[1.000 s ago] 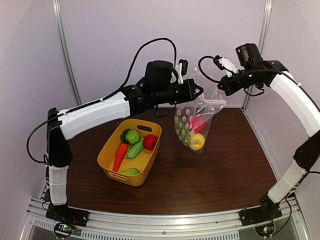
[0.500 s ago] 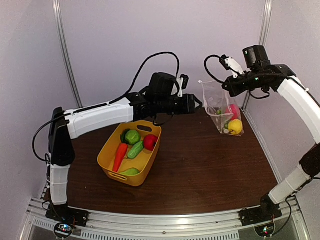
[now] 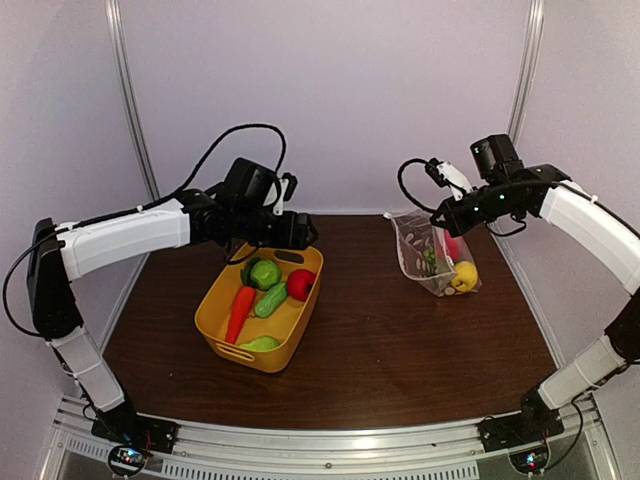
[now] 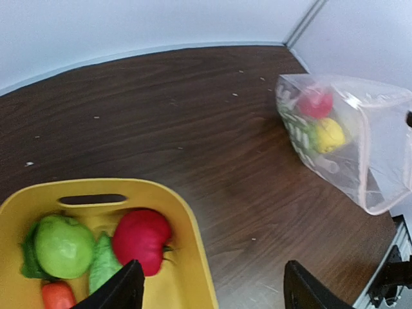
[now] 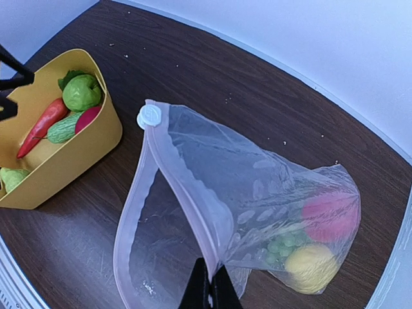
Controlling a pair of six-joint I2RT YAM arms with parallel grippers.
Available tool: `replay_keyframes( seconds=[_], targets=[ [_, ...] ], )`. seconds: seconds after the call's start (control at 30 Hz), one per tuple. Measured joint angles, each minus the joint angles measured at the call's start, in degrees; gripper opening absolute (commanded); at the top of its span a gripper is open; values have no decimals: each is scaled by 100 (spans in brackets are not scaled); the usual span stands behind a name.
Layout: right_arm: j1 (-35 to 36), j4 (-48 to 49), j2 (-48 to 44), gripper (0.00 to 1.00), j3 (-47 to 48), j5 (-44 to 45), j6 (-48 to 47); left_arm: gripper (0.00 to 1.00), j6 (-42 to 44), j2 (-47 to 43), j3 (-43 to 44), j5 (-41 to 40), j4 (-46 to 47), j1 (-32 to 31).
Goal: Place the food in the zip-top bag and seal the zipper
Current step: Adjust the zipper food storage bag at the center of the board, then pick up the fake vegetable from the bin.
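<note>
Food is only partly packed so far. Three toys are inside the zip-top bag [image 5: 257, 187] — a red apple [image 5: 328, 215], a lemon [image 5: 311, 267] and some grapes [image 5: 280, 248] — and they sit together down in its bottom corner. The bag is at the far right side of the table [image 3: 400, 350], well apart from the yellow tub [image 3: 252, 358], and its bottom seems to rest on the wood. Its mouth gapes wide, so the zipper [image 5: 183, 193] is not pressed together at all. The right gripper [image 5: 207, 286] is pinched tight on the mouth edge of the bag, right on the zipper strip, and holds that edge up. The left gripper [image 4: 209, 290] hangs over the far end of the yellow tub with its two fingers spread wide and nothing between them. Down in the tub lie a round green fruit [image 4: 63, 246], a second apple [image 4: 141, 239], a cucumber [image 3: 270, 300], a carrot [image 3: 240, 310] and one more green piece [image 3: 262, 343] at the near end that is hard to make out. So I think less than half of the job is done — five toys have to go into the bag, and then the zipper has to be closed. The second apple lies nearest the open fingers, so it looks like a good one to pick next.
</note>
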Motion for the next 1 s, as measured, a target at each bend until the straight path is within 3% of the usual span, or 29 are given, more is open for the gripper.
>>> replay_keyframes(
  seconds=[0.17, 0.43, 1.0],
  targets=[
    [0, 66, -341, 0, -243, -393, 37, 82, 304, -160, -98, -142, -439, 525],
    [35, 199, -404, 0, -229, -1025, 131, 84, 800, -55, -197, 188, -968, 638],
    [46, 527, -275, 0, -684, -1274, 203, 84, 898, 1690, 452, 667, -935, 763]
  ],
)
